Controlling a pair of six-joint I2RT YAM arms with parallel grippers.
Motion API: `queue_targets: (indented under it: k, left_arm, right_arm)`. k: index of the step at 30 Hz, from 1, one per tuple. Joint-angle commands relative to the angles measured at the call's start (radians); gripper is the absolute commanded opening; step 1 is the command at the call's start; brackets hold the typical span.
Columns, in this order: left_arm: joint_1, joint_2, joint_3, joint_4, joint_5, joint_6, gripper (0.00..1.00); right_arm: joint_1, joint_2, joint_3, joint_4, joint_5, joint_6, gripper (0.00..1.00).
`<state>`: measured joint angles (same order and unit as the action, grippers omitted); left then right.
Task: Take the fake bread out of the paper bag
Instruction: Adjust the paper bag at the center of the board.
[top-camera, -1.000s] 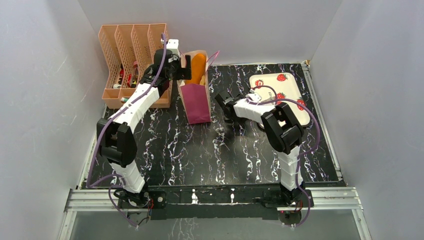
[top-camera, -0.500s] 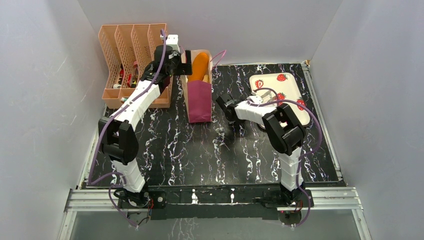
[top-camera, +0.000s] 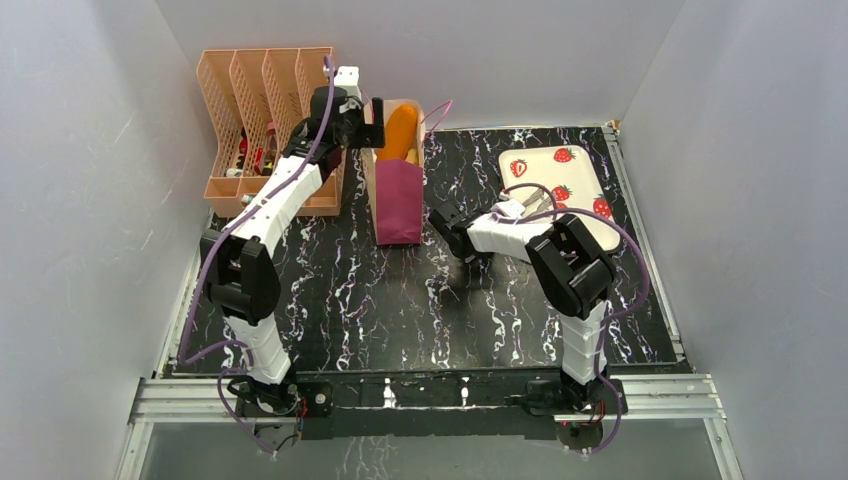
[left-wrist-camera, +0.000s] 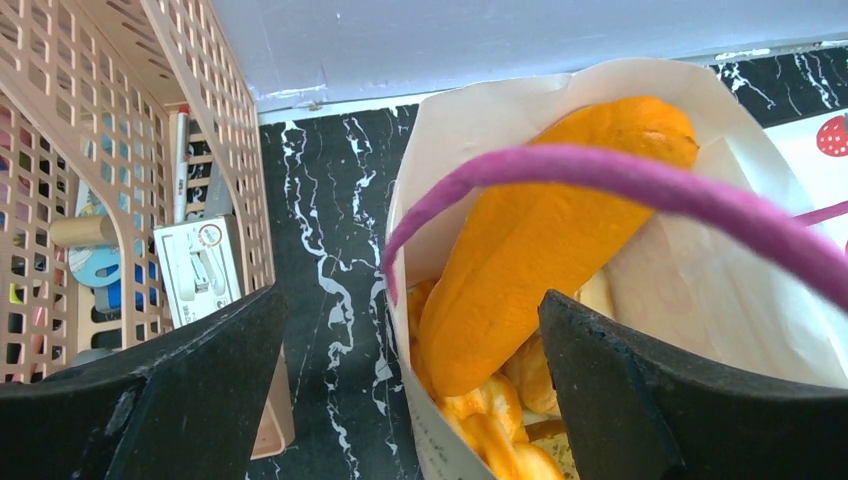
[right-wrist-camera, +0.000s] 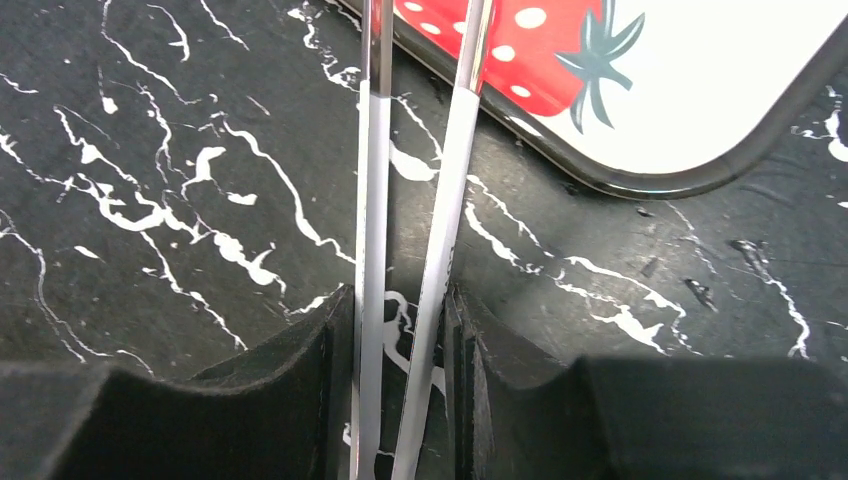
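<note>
1. a black marble-patterned table (top-camera: 420, 310) sits between plain grey walls, with a peach file rack (top-camera: 262, 100) at the upper left of the top view.
2. the paper bag (top-camera: 398, 195) stands upright just right of the rack. a long orange fake bread loaf (left-wrist-camera: 540, 240) leans inside it over smaller rolls (left-wrist-camera: 490, 425).
3. the left gripper (left-wrist-camera: 410, 330) hangs over the bag's mouth, jaws spread wide, holding nothing. a pink string handle (left-wrist-camera: 620, 180) crosses between it and the loaf.
4. the right gripper (right-wrist-camera: 400, 330), centre right of the top view, is closed on the two arms of silver tongs (right-wrist-camera: 373, 200), which reach onto the strawberry tray (right-wrist-camera: 720, 90).
5. progress looks early: no bread is out yet, and grasping and lifting are left to do.
</note>
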<state>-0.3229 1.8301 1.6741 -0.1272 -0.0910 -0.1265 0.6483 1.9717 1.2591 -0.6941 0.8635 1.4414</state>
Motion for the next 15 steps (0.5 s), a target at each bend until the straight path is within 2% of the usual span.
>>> queue_targets:
  k: [1, 3, 6, 9, 11, 12, 15]
  left_arm:
    - [0.008, 0.013, 0.076, -0.057, -0.013, 0.015, 0.93]
    - [0.008, 0.012, 0.074, -0.067, -0.008, 0.013, 0.84]
    - [0.008, -0.008, 0.031, -0.041, -0.001, 0.009, 0.47]
    - [0.008, -0.019, 0.007, -0.035, 0.005, 0.004, 0.19]
    - [0.008, -0.022, -0.006, -0.033, 0.016, 0.002, 0.05]
    - [0.008, -0.027, -0.013, -0.030, 0.020, 0.002, 0.00]
    - [0.007, -0.049, -0.032, -0.009, 0.027, 0.002, 0.00]
  right_arm:
    - [0.012, -0.039, -0.041, -0.087, 0.015, -0.013, 0.23]
    - [0.019, -0.050, -0.047, -0.093, 0.024, -0.016, 0.23]
    - [0.035, -0.075, -0.056, -0.105, 0.046, -0.016, 0.21]
    - [0.054, -0.098, -0.066, -0.112, 0.069, -0.024, 0.20]
    - [0.066, -0.113, -0.071, -0.118, 0.083, -0.029, 0.18]
    - [0.072, -0.119, -0.073, -0.123, 0.090, -0.030, 0.18]
    - [0.091, -0.141, -0.079, -0.139, 0.118, -0.035, 0.16]
